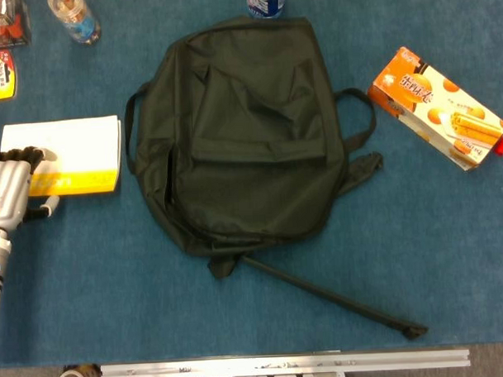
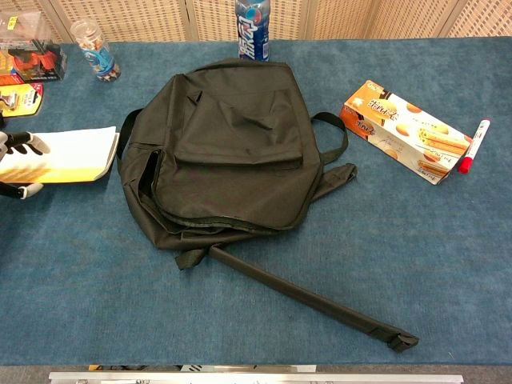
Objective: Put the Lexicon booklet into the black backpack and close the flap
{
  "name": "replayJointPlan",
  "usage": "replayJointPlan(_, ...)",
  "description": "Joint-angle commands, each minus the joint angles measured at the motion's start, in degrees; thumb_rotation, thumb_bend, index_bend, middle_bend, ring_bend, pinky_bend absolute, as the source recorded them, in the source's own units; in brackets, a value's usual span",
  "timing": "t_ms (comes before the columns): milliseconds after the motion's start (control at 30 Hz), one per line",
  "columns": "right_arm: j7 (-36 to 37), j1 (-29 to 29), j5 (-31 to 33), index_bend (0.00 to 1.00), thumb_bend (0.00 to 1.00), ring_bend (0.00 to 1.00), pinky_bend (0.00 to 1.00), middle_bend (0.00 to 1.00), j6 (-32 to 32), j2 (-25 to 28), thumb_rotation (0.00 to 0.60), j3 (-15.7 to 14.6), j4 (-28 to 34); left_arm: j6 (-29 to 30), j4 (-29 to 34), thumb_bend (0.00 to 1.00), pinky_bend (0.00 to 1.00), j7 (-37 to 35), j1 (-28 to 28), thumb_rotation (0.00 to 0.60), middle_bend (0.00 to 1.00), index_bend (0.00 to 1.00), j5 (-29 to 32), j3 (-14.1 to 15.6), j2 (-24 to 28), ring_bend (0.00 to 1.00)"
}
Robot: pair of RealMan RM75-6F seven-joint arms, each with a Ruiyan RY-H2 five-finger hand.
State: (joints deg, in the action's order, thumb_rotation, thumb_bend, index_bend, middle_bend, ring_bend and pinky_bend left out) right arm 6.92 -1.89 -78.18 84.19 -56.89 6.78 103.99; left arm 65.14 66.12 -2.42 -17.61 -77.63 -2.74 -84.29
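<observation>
Fingers of the left hand (image 1: 10,190) lie over the top of the white and yellow Lexicon booklet (image 1: 68,155) at its left end, and in the chest view a pale thumb tip shows below the booklet's near edge, so the hand grips the booklet between fingers and thumb. In the chest view the booklet looks tilted, its near edge raised off the blue cloth-covered table (image 1: 239,305). The booklet sits just left of the black fabric backpack (image 1: 245,131), close to its left shoulder loop but apart from it.

The backpack lies flat in the middle of the table with its front flap lying down over the pocket. A long black strap (image 1: 338,297) runs out from its lower edge toward the near right.

The right hand shows in neither view.

To the right of the backpack, well apart, lies an orange biscuit box (image 1: 439,107) with a red and white marker (image 2: 474,146) just beside its right end. A plastic bottle with a blue label (image 2: 252,28) stands behind the backpack, and a smaller clear bottle (image 2: 94,48) stands at the far left near some red and yellow packets (image 2: 28,60).
</observation>
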Motion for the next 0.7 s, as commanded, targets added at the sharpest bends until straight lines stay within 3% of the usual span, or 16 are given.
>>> replayJointPlan(33, 0.18, 0.06, -0.04, 0.12, 0.0, 0.11, 0.23, 0.29, 0.05, 0.12, 0.6, 0.02, 0.02, 1.12, -1.45, 0.3, 0.34, -0.73, 0.23, 0.6, 0.37, 0.33, 0.49, -1.05, -1.28, 0.34)
replayJointPlan(200, 0.61, 0.18, -0.1, 0.12, 0.0, 0.11, 0.23, 0.29, 0.03, 0.32, 0.6, -0.03, 0.1, 2.0, -2.9, 0.34, 0.36, -0.67, 0.04, 0.6, 0.38, 0.36, 1.17, -2.32, -2.45, 0.36)
replayJointPlan(700, 1.91, 0.25, 0.19, 0.12, 0.0, 0.11, 0.23, 0.29, -0.44, 0.61, 0.6, 0.02, -0.3, 4.08, -6.06, 0.33, 0.4, 6.3, -1.98, 0.6, 0.4, 0.44, 1.48, -4.37, -6.29, 0.36)
